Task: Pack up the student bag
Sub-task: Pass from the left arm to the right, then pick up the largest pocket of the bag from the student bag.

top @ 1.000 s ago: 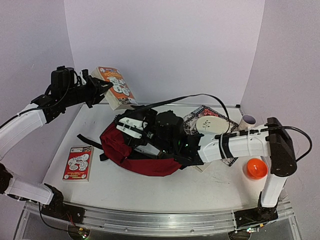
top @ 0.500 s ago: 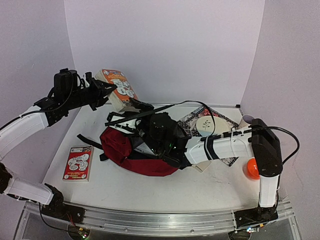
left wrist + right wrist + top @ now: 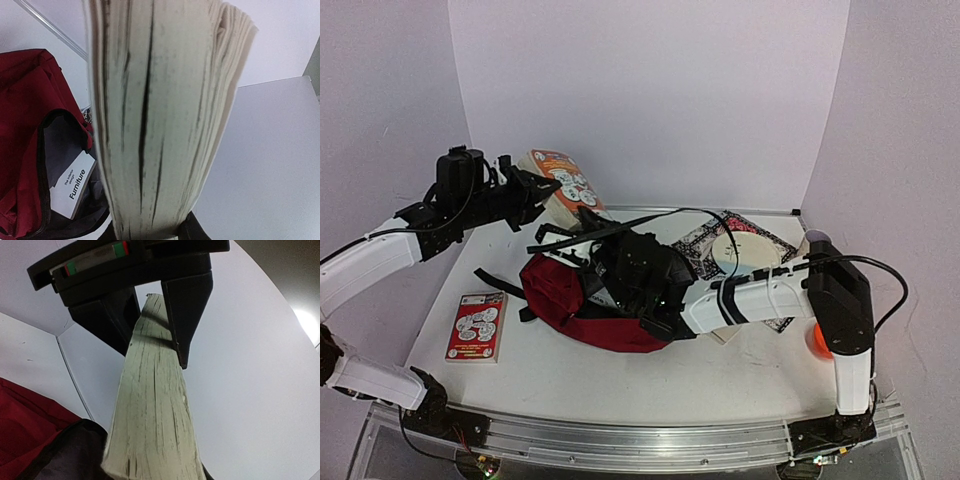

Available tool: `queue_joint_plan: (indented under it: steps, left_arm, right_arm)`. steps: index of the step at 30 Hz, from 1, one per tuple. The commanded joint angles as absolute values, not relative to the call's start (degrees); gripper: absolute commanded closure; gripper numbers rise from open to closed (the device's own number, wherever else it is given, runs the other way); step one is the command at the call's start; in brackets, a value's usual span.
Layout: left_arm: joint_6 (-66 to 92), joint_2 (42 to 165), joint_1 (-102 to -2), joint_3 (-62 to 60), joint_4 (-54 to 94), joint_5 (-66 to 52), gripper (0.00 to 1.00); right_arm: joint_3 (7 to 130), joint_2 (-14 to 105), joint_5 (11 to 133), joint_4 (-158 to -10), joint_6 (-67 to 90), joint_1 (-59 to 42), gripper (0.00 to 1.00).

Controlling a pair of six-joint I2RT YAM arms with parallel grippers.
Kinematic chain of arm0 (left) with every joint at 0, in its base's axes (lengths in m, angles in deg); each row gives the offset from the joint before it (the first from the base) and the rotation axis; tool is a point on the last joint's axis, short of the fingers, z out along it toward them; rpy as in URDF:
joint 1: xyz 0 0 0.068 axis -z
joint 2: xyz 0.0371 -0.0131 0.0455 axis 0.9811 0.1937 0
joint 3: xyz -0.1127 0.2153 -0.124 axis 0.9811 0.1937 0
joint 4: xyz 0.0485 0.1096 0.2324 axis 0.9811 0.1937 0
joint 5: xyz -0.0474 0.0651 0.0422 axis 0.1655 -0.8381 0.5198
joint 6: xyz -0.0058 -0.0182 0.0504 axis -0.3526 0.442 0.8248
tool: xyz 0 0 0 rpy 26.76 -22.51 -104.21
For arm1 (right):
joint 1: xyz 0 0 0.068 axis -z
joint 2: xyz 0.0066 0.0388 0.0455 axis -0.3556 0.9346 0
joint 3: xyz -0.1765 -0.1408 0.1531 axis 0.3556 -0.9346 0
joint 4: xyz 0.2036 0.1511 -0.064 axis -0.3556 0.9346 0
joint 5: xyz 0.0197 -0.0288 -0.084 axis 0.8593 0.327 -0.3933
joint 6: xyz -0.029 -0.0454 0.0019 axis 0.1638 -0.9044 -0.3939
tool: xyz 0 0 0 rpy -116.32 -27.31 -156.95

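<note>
Status: packing is under way, early to middle by our estimate.

Student bag (image 3: 565, 300): it lies on its side left of centre on the surface (image 3: 650, 385). The left wrist view shows it open, dark lining exposed. One white book titled "Furniture" (image 3: 72, 192) is already inside.

Left tool (image 3: 532, 190): clamped narrow on a thick paperback (image 3: 565, 183) with an orange cover. The paperback is held in the air above the bag's rear-left edge and tilts down toward the opening. The right wrist view looks up along the page block and shows a finger pressed on each side of it.

Right tool (image 3: 592, 224): it reaches across the bag to the lower end of the same paperback. In the left wrist view, only black fingertips show at the bottom of the page block. We cannot tell whether it grips the paperback, the bag's rim, or nothing. A black strap (image 3: 570, 238) lifted across that spot clutters the top view.

Not yet packed, as we read it:
- the paperback, not yet in the bag
- a thin red booklet (image 3: 476, 326), flat on the surface left of the bag
- a patterned cloth (image 3: 705, 240) with a cream disc (image 3: 740, 248) on it, behind the right arm
- an orange bowl (image 3: 814, 345) at the right edge

The task does not say whether all of these go in. The bag is not yet zipped.
</note>
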State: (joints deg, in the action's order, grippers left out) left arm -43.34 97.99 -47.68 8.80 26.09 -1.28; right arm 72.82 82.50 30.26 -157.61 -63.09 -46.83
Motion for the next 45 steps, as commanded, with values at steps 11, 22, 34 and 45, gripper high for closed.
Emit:
queue_joint_plan:
  steps: [11,22,34,45]
  left_arm:
    - [-31.85,93.88,-47.1,11.21,20.4,-8.49,0.25]
    - [-16.58,99.37,-47.2,9.15,30.93,-13.28,0.08]
    - [-10.28,110.01,-47.25,5.69,34.48,-9.07,0.06]
    - [-7.99,119.27,-47.19,1.29,34.49,-1.93,0.24]
  right_arm:
    - [64.72,71.56,22.79,-163.56,-47.45,-46.8,1.0]
    - [59.66,56.82,24.83,-135.4,-14.3,-45.16,1.0]
    - [53.72,41.8,46.24,-111.54,25.6,-36.6,1.0]
    - [46.03,35.97,65.35,-111.23,43.15,-29.99,1.0]
